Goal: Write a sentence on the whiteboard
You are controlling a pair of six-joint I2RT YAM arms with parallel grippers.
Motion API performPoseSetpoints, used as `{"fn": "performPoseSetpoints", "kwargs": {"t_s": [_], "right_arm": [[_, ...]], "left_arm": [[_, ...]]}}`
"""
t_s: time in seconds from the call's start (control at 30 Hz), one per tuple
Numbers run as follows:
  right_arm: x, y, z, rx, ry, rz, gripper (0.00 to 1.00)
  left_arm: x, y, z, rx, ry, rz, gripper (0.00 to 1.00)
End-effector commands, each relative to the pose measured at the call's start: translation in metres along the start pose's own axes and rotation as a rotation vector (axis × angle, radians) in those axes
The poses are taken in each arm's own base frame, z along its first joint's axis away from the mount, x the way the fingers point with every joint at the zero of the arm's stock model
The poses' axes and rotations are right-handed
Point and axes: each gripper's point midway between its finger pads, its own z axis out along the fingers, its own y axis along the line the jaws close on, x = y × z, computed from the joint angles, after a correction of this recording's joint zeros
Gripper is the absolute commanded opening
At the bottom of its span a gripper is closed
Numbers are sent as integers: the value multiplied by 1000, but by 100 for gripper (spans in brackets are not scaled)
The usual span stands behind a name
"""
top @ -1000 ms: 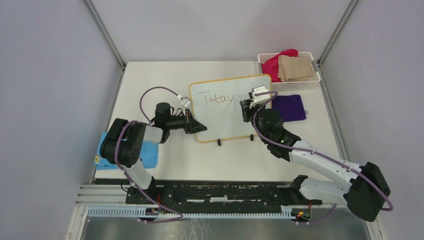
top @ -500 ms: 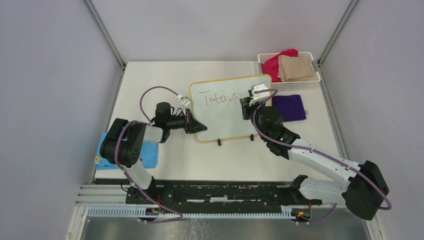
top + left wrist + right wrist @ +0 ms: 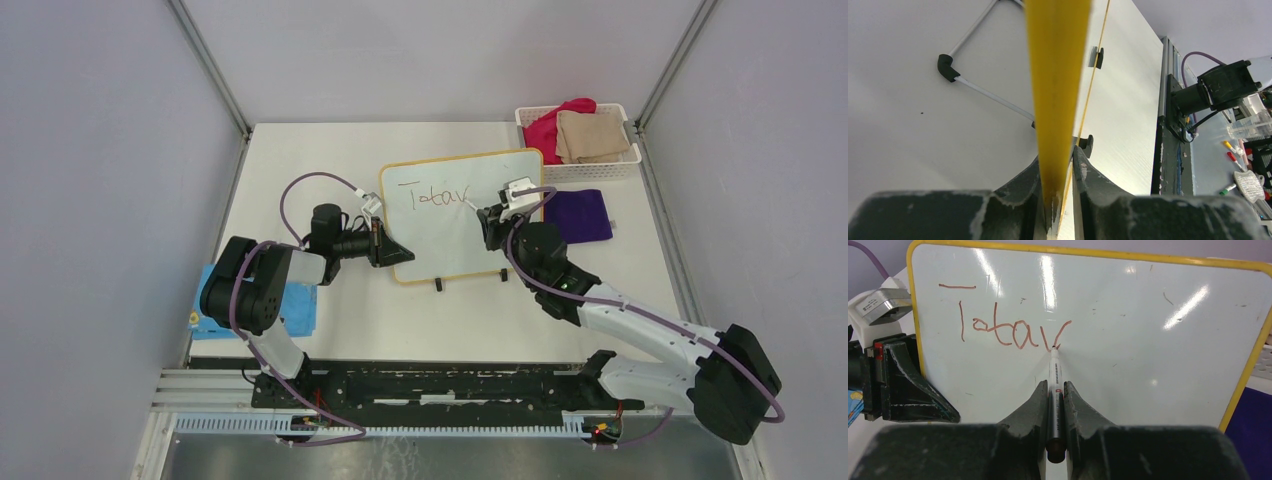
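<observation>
Moved: pen (image 3: 1054, 375) tip, extending writing (image 3: 1013, 337).
Right gripper (image 3: 1055, 387): clamps pen; board (image 3: 1158, 330) straight ahead.
Left gripper (image 3: 1057, 165): clamps board edge.

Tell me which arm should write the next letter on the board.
The right arm: its jaws hold the marker, tip on the board at the end of the red writing. The left arm's jaws clamp the board's yellow edge, steadying it.
</observation>
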Motion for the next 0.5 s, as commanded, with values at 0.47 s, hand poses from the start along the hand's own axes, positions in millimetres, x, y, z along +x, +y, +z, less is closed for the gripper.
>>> {"fn": "performPoseSetpoints", "kwargs": {"t_s": [0.47], "right_arm": [[29,28,-7,-109,55,45,0]], "left_arm": [[28,14,1,-86,73,-45,2]]}}
